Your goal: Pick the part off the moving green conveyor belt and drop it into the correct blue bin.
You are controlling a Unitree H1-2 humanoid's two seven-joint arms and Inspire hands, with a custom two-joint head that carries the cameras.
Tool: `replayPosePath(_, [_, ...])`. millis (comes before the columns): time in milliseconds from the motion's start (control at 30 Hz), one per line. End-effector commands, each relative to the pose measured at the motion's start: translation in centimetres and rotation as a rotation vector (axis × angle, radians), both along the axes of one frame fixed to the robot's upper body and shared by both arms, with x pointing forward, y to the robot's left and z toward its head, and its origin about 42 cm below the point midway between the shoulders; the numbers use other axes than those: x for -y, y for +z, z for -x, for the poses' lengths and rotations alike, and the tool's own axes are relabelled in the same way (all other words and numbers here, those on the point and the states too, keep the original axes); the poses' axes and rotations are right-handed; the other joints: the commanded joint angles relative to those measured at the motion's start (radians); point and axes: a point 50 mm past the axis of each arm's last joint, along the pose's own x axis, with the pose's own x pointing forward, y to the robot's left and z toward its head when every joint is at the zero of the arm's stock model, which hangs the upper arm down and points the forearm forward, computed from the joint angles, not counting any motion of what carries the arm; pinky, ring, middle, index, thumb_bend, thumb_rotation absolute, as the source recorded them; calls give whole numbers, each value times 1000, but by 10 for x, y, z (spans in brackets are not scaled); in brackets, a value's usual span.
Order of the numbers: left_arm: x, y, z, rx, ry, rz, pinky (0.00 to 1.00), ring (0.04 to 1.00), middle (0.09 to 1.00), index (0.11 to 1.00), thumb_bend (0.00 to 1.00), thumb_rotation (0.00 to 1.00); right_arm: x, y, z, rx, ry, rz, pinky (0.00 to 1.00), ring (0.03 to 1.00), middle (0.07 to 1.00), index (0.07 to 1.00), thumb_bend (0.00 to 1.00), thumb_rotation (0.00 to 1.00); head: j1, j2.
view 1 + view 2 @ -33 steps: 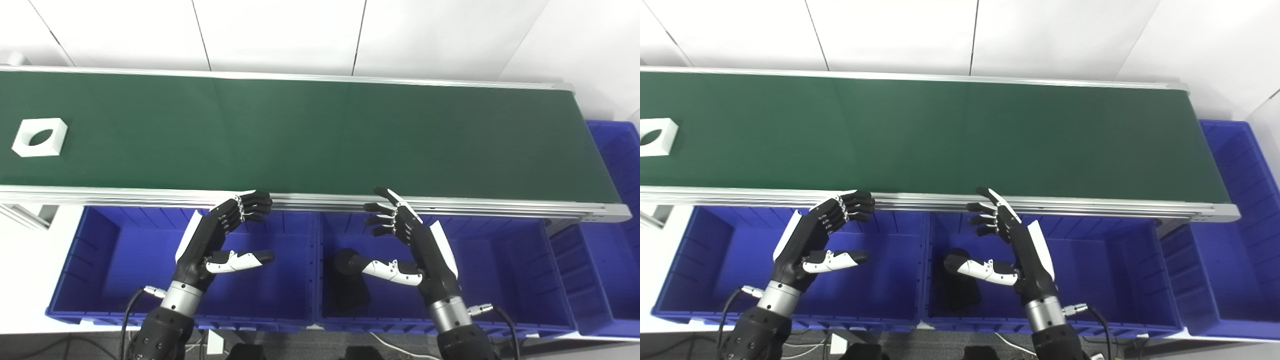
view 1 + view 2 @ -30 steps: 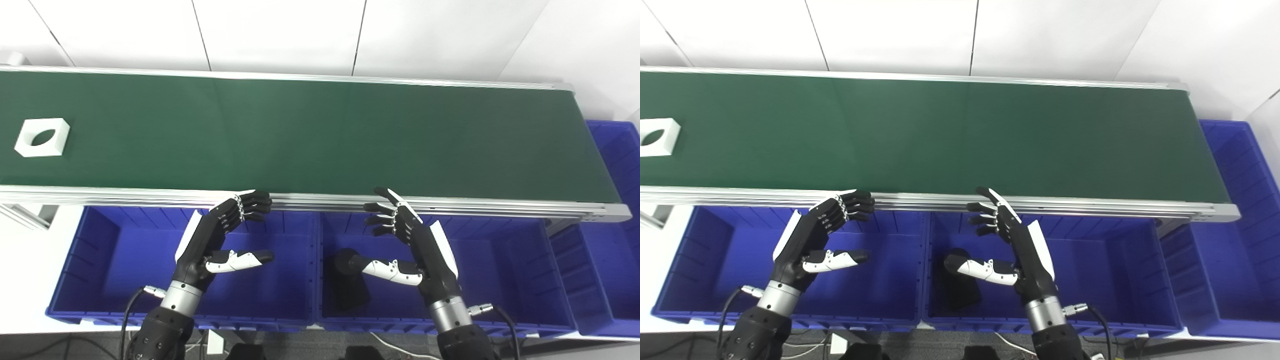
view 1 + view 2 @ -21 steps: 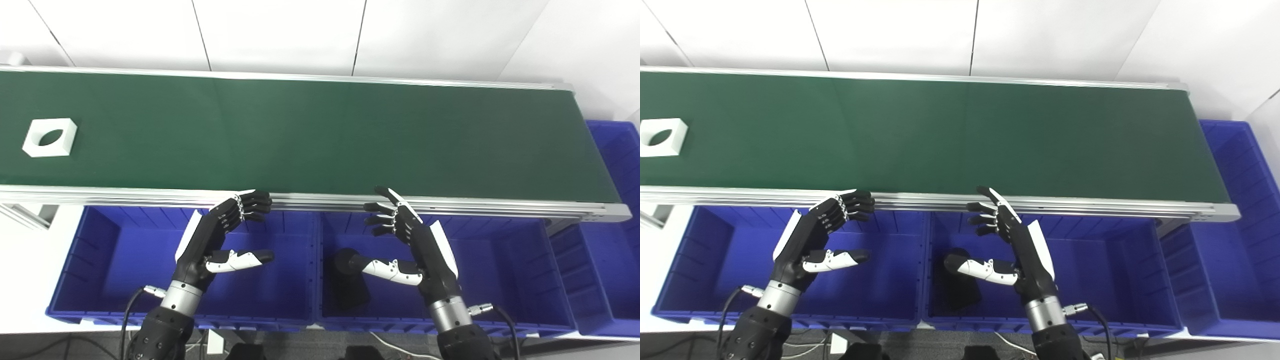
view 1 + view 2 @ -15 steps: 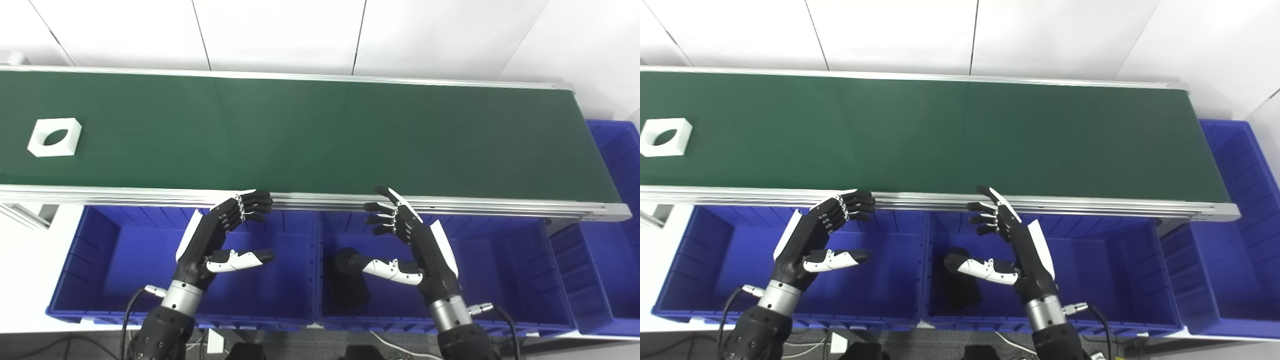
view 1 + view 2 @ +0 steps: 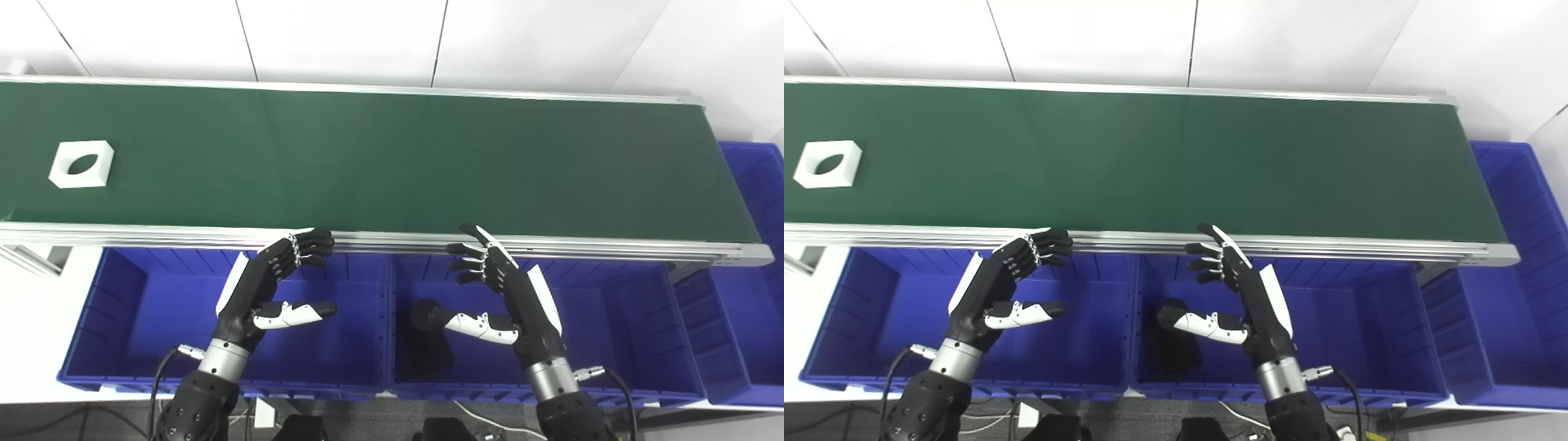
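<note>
conveyor belt (image 5: pixel 392 165): the green belt is running across the view from left to right, framed by silver rails, with white wall panels behind it.
part (image 5: pixel 81 164): a white square block with a round hole through it is lying flat on the belt near the left end, roughly midway between the far and near rails, well apart from both hands.
left hand (image 5: pixel 269 288): it is hovering over the left blue bin just below the belt's near rail, holding nothing; its fingers (image 5: pixel 309 244) are curling loosely toward the rail and its thumb is sticking out to the right, well apart from them.
right hand (image 5: pixel 499 294): it is hovering over the middle blue bin, holding nothing; its fingers (image 5: pixel 468 251) are spreading apart and reaching up to the near rail, its thumb pointing left, away from the palm.
left blue bin (image 5: pixel 116 318): it is sitting below the belt's near rail at the left, under the left hand; the visible floor is showing nothing but blue.
middle blue bin (image 5: pixel 612 318): it is sitting just beside the left bin, sharing a wall line with it.
dark object (image 5: pixel 425 343): a black piece is lying in the left part of the middle bin, partly behind the right thumb; its shape is hard to make out.
right blue bin (image 5: pixel 753 306): it is standing past the belt's right end, turned lengthwise away from the viewer, just beside the middle bin.
cables (image 5: pixel 162 367): thin leads are looping off both wrists near the bottom edge.
</note>
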Motion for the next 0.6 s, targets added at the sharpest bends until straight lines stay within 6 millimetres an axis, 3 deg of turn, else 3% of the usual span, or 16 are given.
replayPosePath(0, [0,11,-6,54,-1,0,648,697,722,717,816,343,-1,10,-5,73,11,-18,623,695,766,888,775,339,1,0])
replayPosePath(300, [1,10,-6,54,0,6,648,698,722,717,814,338,-2,10,-4,71,6,-19,624,694,763,882,779,340,2,-2])
replayPosePath(433, [1,8,-5,49,-1,4,647,697,721,719,818,342,-1,8,-3,70,8,-15,624,695,764,883,777,345,31,-27])
replayPosePath(567, [4,4,-2,49,-13,7,671,707,726,724,803,333,3,2,0,69,12,-14,629,701,765,886,776,347,109,-74])
